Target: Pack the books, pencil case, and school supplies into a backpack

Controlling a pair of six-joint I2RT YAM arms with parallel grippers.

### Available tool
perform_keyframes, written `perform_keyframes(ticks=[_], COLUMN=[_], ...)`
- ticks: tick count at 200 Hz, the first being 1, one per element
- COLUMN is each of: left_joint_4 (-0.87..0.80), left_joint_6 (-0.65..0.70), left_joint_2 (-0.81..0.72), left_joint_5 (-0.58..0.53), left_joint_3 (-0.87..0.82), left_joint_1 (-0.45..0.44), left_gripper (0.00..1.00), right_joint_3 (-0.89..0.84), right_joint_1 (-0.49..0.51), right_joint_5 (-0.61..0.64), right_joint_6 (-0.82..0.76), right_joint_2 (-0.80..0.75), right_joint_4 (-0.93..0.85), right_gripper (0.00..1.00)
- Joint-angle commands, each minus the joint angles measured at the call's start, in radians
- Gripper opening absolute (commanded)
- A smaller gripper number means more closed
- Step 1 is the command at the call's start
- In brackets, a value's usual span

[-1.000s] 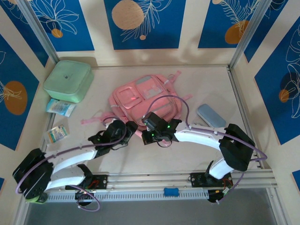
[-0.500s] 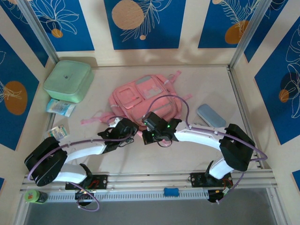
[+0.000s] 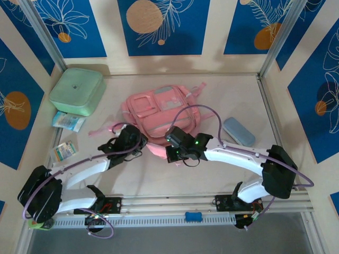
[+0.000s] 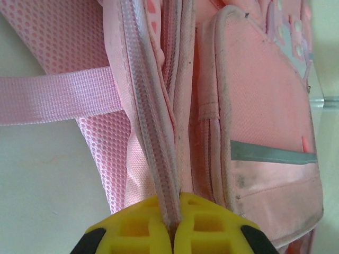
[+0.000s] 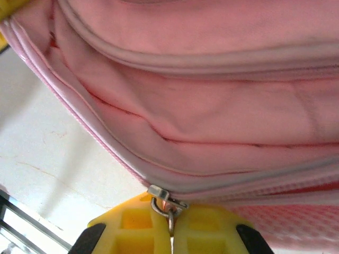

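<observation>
Left pincer (image 4: 174, 225): shut tight, yellow pads pinched on the zip band (image 4: 153, 132) of the pink backpack (image 4: 265, 106), no gap between them. Ahead of it, more of that band. To its left, a pink webbing strap (image 4: 58, 98) across the pale bench (image 4: 32, 201). To its right, a padded front pocket with a grey stripe.

Right pincer (image 5: 170, 225): likewise closed, gripping the metal zip pull (image 5: 167, 203) at a lower seam of the backpack (image 5: 212, 106). Above and beyond it, folds of pink fabric. To its left, bare bench (image 5: 47, 153).

From overhead: backpack (image 3: 159, 108) lying flat on the bench (image 3: 233, 95) just beyond both pincers, with the left pincer (image 3: 142, 142) and the right pincer (image 3: 167, 153) near each other at its near edge. Well off to the left of the left pincer, a mint-green box (image 3: 77, 91), a pale blue packet (image 3: 69, 121) and a small printed packet (image 3: 63, 151). Off to the right of the right pincer, a blue-grey case (image 3: 239, 130), apart from the bag.
</observation>
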Motion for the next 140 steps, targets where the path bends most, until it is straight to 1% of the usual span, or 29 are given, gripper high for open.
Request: perform_keyframes(ticks=[1,20,29,37,46,60,73,87,90,97,103,121,133,140], left_joint_4=[-0.071,-0.082,-0.098,-0.121,-0.112,-0.100,-0.095,-0.137,-0.143,-0.158,-0.162,-0.173,-0.169,-0.173], left_joint_6=[0.166,0.243,0.290,0.311,0.339,0.361,0.397,0.438,0.445,0.454,0.459,0.419,0.363,0.286], left_joint_2=[-0.027,-0.008,0.007,0.019,0.036,0.062,0.086,0.104,0.104,0.099,0.085,0.018,-0.051,-0.084], left_joint_5=[-0.023,0.051,0.082,0.090,0.111,0.138,0.154,0.177,0.187,0.205,0.217,0.246,0.247,0.253], left_joint_3=[0.030,0.053,0.070,0.083,0.089,0.104,0.132,0.170,0.178,0.188,0.189,0.151,0.105,0.077], left_joint_1=[0.149,0.224,0.254,0.271,0.289,0.310,0.325,0.348,0.351,0.356,0.352,0.347,0.321,0.296], left_gripper=[0.00,0.00,0.00,0.00,0.00,0.00,0.00,0.00,0.03,0.16,0.23,0.38,0.43,0.47], right_joint_3=[-0.062,-0.078,-0.064,-0.045,-0.021,0.020,0.059,0.089,0.092,0.096,0.095,0.081,0.073,0.068], right_joint_1=[-0.055,-0.116,-0.120,-0.107,-0.080,-0.038,-0.025,-0.019,-0.019,-0.020,-0.020,-0.020,-0.019,-0.018], right_joint_5=[0.044,-0.001,0.001,-0.003,-0.024,-0.089,-0.154,-0.170,-0.171,-0.169,-0.172,-0.190,-0.191,-0.193], right_joint_6=[0.028,0.010,-0.002,-0.023,-0.046,-0.067,-0.059,-0.046,-0.045,-0.040,-0.038,-0.034,-0.028,-0.026], right_joint_2=[-0.068,-0.084,-0.081,-0.077,-0.069,-0.042,-0.008,0.020,0.025,0.033,0.038,0.045,0.053,0.057], right_joint_4=[-0.216,-0.220,-0.229,-0.225,-0.200,-0.147,-0.106,-0.079,-0.074,-0.062,-0.049,-0.016,-0.007,-0.003], right_gripper=[0.00,0.00,0.00,0.00,0.00,0.00,0.00,0.00,0.00,0.00,0.00,0.00,0.00,0.00])
